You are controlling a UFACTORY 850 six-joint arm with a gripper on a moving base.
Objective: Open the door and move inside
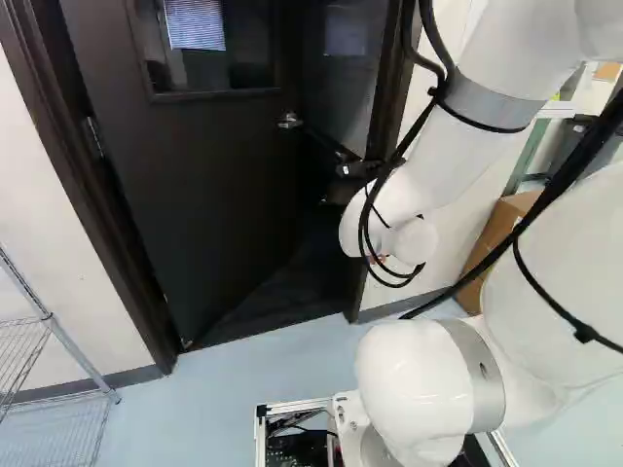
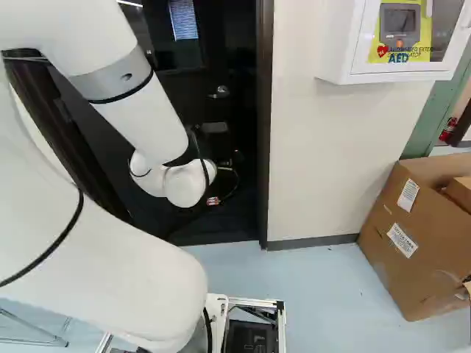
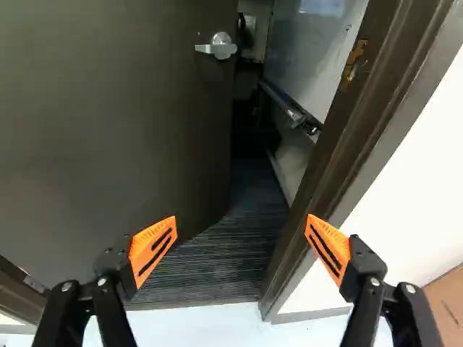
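The white arm [image 1: 443, 175] is reaching forward over the pale floor [image 1: 234, 389], and its gripper [image 3: 241, 219] is facing the doorway. The jaws are standing wide apart, the orange pads [image 3: 153, 251] gripping nothing. To one side, a cardboard box [image 2: 401, 235] is sitting by the wall, beyond the latch-side edge of the frame [image 3: 340, 144].

Past the gripper, the dark door [image 3: 116, 123] is hanging in that frame from hinges [image 1: 94, 136] on its far-left edge as the left base view shows it. It is standing partly open, its free edge leaning inward, away from the robot, and leaving a gap along the latch-side edge. The lever handle [image 3: 218, 47] is sitting close to that free edge, well above the lower corner.

I'm judging the door stiff and fairly heavy, but likely swinging easily if pushed near its free edge, below the lever; pushing nearer the hinges would be asking for more force. The smooth metal lever is probably offering a slippery hold, and gripping it is hardly needed now. A closer may be pressing back, so the arm should be keeping contact while the base is driving through.

Beyond, ribbed dark flooring [image 3: 217, 267] is running inside.
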